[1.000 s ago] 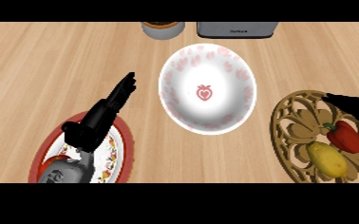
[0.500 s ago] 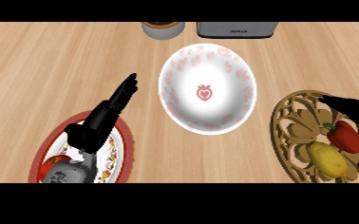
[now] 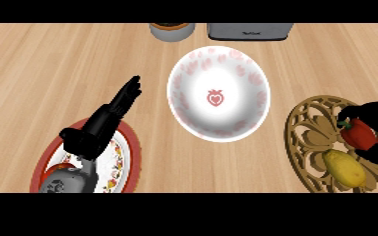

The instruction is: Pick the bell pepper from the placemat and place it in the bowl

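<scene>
L hand (image 3: 111,115) lies over red-rimmed plate (image 3: 131,150), fingers straight, holding nothing. Bowl (image 3: 218,92) sits mid-counter. Jar (image 3: 172,31) and toaster (image 3: 249,31) at far edge, well clear. Bell pepper (image 3: 359,133) on wicker placemat (image 3: 310,140), R hand (image 3: 363,112) touching its top (fingers: cannot tell). Risk: yellow fruit (image 3: 345,167) just beside pepper could get nudged during grasp.

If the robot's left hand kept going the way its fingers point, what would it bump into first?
The left hand points up and a little right. Bare counter lies ahead, then probably the jar at the back edge. It would likely pass left of the bowl.
</scene>
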`<move>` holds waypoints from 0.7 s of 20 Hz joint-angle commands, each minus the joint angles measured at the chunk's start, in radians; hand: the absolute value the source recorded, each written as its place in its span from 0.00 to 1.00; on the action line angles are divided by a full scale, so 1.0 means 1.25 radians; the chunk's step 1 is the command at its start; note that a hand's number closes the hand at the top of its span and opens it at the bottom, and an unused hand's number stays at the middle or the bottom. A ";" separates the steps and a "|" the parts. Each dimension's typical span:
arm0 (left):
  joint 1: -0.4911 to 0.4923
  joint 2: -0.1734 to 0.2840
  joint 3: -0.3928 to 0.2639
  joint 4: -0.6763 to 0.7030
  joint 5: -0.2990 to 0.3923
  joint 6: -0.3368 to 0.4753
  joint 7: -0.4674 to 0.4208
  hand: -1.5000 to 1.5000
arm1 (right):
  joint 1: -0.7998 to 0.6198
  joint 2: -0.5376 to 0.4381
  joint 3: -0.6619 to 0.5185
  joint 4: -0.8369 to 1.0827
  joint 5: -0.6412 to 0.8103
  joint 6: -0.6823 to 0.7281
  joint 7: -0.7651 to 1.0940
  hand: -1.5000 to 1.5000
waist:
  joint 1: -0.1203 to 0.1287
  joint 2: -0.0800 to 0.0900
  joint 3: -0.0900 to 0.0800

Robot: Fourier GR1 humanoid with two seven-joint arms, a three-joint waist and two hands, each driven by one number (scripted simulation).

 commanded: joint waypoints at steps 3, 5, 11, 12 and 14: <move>0.014 -0.017 -0.002 -0.054 -0.021 0.004 0.040 0.50 | 0.004 0.008 -0.038 -0.010 0.022 -0.017 -0.036 1.00 | -0.002 0.000 0.002; 0.029 -0.050 -0.035 -0.019 -0.057 0.022 0.014 0.50 | -0.025 0.043 -0.032 0.005 0.039 -0.020 -0.017 1.00 | -0.002 0.000 0.002; 0.013 -0.036 -0.019 0.002 -0.034 -0.002 -0.006 0.50 | -0.087 0.363 0.114 -0.158 0.102 0.023 0.344 1.00 | 0.020 -0.006 -0.004; 0.006 -0.027 -0.019 -0.002 -0.028 -0.016 -0.002 0.50 | -0.095 0.407 0.138 -0.159 0.114 0.014 0.362 1.00 | 0.041 -0.006 -0.005; -0.009 -0.027 -0.024 -0.009 -0.032 -0.015 0.016 0.50 | -0.121 0.475 0.165 -0.174 0.153 0.013 0.457 1.00 | 0.048 -0.011 -0.004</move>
